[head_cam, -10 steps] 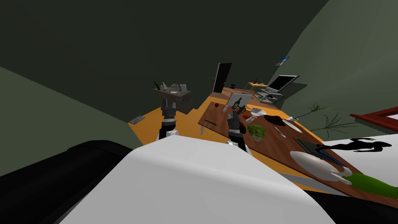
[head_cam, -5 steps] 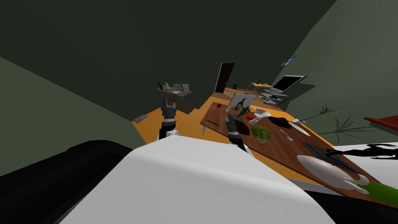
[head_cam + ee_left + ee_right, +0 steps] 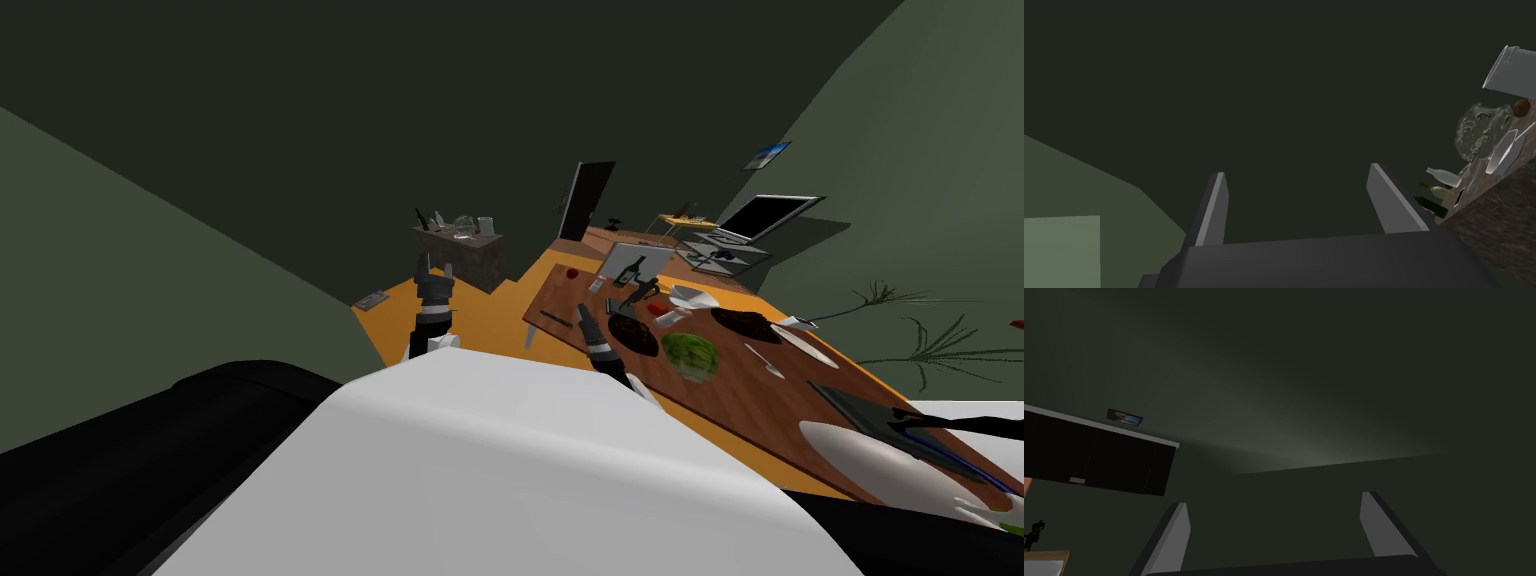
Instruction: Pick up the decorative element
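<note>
Nearest, the left pincer [image 3: 437, 268] and the right pincer [image 3: 583, 316] are raised ahead of me with nothing in them. Each wrist view shows its two blades spread wide on bare air.

Just past the right pincer begins the long brown wooden tabletop [image 3: 760, 395]. It carries a green striped melon [image 3: 691, 356] and a dark round dish [image 3: 633, 335], neither of them between the blades.

Far beyond the right pincer, a small dark figurine [image 3: 1034, 534] stands on a pale surface below one end of a black flat screen [image 3: 1099, 460]. I take this figurine for the decorative element, though that is a guess.

The step in hand looks like the approach. The next move calls for bringing the base much closer, then aiming a spread pincer at the piece.

The figurine is too small for its shape or any grasp point to be made out. At the tabletop's far-off end from the pincers, a flat black silhouette [image 3: 965, 425] is cut off by the picture's edge.
</note>
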{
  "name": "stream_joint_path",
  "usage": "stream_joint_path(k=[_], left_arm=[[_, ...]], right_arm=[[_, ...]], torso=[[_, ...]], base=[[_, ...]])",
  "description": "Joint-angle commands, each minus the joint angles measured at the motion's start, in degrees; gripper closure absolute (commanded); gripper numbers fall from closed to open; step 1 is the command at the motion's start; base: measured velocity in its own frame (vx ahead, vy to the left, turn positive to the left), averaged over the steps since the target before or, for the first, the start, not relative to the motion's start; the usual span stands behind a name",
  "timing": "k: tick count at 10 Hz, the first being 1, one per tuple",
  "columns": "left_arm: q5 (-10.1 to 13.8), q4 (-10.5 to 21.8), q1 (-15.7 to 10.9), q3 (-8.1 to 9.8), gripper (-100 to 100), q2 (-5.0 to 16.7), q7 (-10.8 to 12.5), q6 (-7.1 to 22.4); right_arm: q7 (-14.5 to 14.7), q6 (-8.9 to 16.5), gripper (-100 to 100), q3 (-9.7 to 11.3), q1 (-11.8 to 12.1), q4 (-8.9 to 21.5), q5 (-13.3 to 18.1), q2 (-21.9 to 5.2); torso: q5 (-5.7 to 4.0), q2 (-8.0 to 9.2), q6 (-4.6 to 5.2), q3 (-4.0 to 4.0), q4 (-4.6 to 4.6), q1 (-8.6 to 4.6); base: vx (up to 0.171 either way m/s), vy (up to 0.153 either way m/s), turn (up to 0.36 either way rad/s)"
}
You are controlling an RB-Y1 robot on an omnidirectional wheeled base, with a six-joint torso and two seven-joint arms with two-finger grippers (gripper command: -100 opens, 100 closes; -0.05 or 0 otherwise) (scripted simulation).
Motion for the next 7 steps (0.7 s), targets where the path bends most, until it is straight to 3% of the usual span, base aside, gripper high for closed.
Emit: stream_joint_path(k=[1, 6, 7], left_arm=[[0.0, 0.0, 0.0, 0.0, 0, 0.0, 0.0, 0.0], [0.0, 0.0, 0.0, 0.0, 0, 0.0, 0.0, 0.0], [0.0, 0.0, 0.0, 0.0, 0, 0.0, 0.0, 0.0]], right_arm=[[0.4, -0.5, -100, 1.1, -0.6, 2.9, 0.8, -2.9], [1.4, -2.2, -100, 4.5, -1.9, 10.2, 3.5, -10.3], [1.4, -2.2, -100, 4.5, -1.9, 11.2, 3.5, -10.6]], torso=[[0.0, 0.0, 0.0, 0.0, 0.0, 0.0], [0.0, 0.01, 0.0, 0.01, 0.01, -0.03], [-0.01, 0.02, -0.02, 0.01, 0.01, -0.02]], base=[[0.008, 0.061, 0.089], [0.015, 0.069, 0.11], [0.021, 0.046, 0.06]])
